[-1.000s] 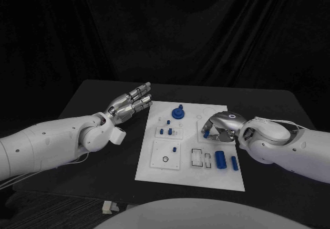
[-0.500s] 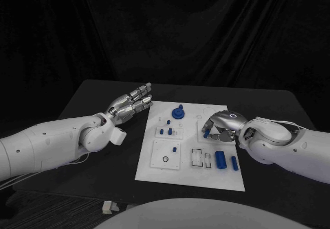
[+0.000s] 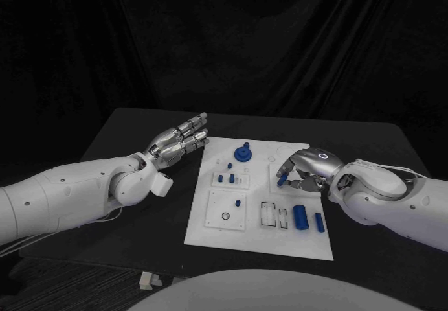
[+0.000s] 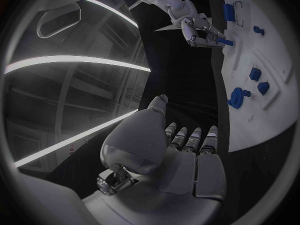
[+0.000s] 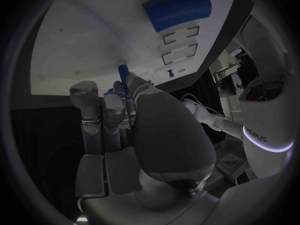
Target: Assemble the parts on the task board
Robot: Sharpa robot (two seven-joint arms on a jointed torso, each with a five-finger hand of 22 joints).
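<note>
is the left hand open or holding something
Open. In the head view the left hand hangs beside the task board with fingers extended and nothing between them; the left wrist view shows its palm bare.

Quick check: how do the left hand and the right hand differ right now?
The left hand is off the task board, over the black table; the right hand is over the board. The left hand's fingers are stretched out, holding nothing; the right hand's are curled, pinching a small blue part. Both are silver hands on white arms.
</note>
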